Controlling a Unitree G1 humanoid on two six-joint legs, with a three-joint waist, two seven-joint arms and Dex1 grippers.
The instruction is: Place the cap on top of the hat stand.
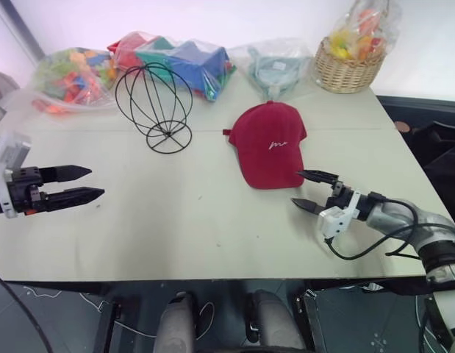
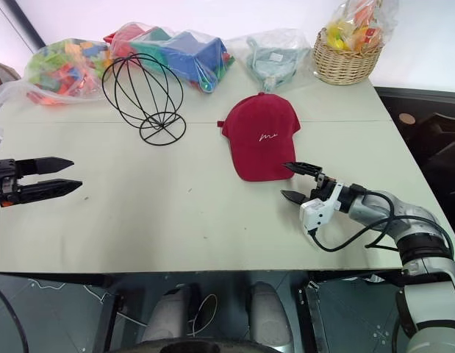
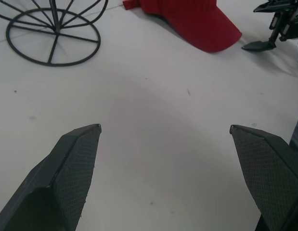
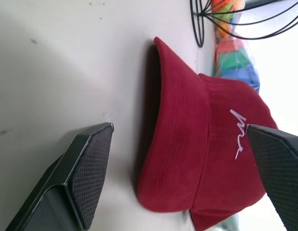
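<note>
Open right tool [image 4: 180, 168] faces cap [image 4: 206, 144], seemingly untouched.

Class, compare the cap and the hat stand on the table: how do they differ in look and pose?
The cap is solid dark red fabric; the hat stand is open black wire. The cap lies low on the table; the hat stand rises upright on a round base. Both stand untouched, neither end effector on them.
</note>
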